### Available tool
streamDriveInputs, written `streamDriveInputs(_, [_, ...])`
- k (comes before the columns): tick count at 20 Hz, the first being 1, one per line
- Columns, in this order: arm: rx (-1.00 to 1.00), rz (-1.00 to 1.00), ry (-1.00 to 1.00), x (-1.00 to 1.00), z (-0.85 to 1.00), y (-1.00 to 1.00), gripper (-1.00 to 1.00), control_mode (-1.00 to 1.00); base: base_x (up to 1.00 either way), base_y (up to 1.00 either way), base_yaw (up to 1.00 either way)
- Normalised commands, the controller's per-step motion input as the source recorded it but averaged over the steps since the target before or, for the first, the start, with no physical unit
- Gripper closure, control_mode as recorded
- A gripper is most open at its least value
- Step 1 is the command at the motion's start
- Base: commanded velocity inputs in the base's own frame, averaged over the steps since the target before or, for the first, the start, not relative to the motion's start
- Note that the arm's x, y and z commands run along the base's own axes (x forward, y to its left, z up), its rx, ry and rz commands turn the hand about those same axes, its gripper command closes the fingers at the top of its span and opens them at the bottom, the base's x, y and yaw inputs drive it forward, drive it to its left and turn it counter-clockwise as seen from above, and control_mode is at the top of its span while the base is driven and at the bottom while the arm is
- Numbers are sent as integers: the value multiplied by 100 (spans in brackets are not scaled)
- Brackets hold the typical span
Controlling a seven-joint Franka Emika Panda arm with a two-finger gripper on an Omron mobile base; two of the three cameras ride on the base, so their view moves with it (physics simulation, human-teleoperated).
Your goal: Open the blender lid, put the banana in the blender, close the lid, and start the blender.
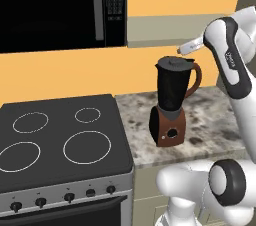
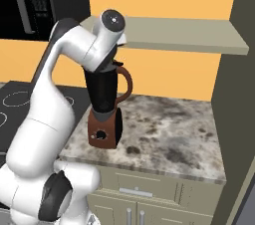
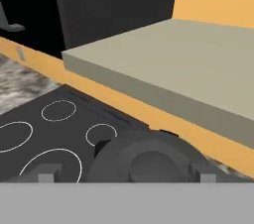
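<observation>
Dark, see-through, the tall tapered blender [image 1: 172, 101] stands on our speckled stone bench [image 1: 210, 120], its round dark grey lid [image 1: 173, 62] on top. From the right, our white arm covers the jar mouth. Looking along the hand, our tool [image 3: 127, 171] straddles that lid, fingertips [image 3: 48, 173] spread wide, gripping nothing.

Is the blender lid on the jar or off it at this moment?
On. The blender lid sits flat across the top of the blender jar, and the hand view shows it directly below the open gripper.

The shelf [image 2: 184, 37] hangs close above the blender lid [image 1: 173, 62]; the counter [image 2: 169, 134] beside lies free.
</observation>
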Motion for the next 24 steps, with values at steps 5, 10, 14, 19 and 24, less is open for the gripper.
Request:
streamDriveInputs(5, [-9, -37, -5, -100, -83, 15, -100, -100, 0, 0, 0])
streamDriveInputs(10, [-18, -46, 0, -91, -99, 28, -100, -100, 0, 0, 0])
streamDriveInputs(14, [-17, -46, 0, -61, -100, 33, -100, -100, 0, 0, 0])
streamDriveInputs(19, [-10, -40, 0, -18, -85, 27, -100, -100, 0, 0, 0])
streamDriveInputs(24, [-1, -33, -4, 0, -58, 9, -100, -100, 0, 0, 0])
